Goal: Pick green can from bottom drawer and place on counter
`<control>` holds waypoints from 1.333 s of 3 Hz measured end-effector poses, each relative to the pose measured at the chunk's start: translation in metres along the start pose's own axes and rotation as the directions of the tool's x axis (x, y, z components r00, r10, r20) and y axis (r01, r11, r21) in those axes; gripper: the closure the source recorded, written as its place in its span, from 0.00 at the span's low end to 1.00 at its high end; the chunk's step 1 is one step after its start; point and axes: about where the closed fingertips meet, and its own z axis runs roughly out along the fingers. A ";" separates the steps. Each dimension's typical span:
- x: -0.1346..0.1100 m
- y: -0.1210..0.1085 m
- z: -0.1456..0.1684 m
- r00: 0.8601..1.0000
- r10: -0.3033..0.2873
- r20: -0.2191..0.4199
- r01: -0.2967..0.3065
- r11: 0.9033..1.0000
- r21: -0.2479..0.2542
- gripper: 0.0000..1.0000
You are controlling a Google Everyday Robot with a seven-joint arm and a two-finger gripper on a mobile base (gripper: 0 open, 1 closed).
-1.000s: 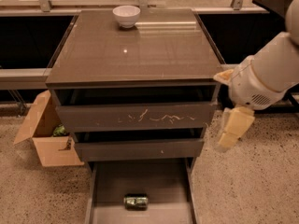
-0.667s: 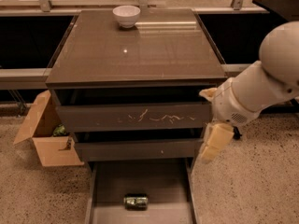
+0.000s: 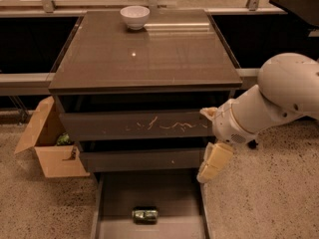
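The green can [image 3: 145, 214] lies on its side on the grey floor of the open bottom drawer [image 3: 119, 195], near the drawer's front. The counter [image 3: 149, 54] is the glossy grey-brown top of the cabinet. My gripper [image 3: 213, 159] hangs from the white arm at the right, just beside the cabinet's right edge at middle-drawer height. It is above and to the right of the can and holds nothing.
A white bowl [image 3: 134, 17] stands at the back of the counter. An open cardboard box [image 3: 47, 143] sits on the floor left of the cabinet. The scratched-front drawer [image 3: 134, 125] and the middle drawer [image 3: 142, 159] are slightly pulled out.
The arm has swung left and down, bringing the gripper from beside the cabinet toward its right edge over the open drawer's right rail. The can has not moved.
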 end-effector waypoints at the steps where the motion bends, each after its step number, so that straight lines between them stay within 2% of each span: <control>1: 0.010 0.001 0.030 0.999 -0.032 0.023 0.032 0.999 -0.011 0.00; 3: 0.039 0.007 0.135 0.984 -0.135 0.117 0.143 0.988 -0.064 0.00; 4: 0.051 0.008 0.186 0.977 -0.130 0.171 0.148 0.984 -0.098 0.00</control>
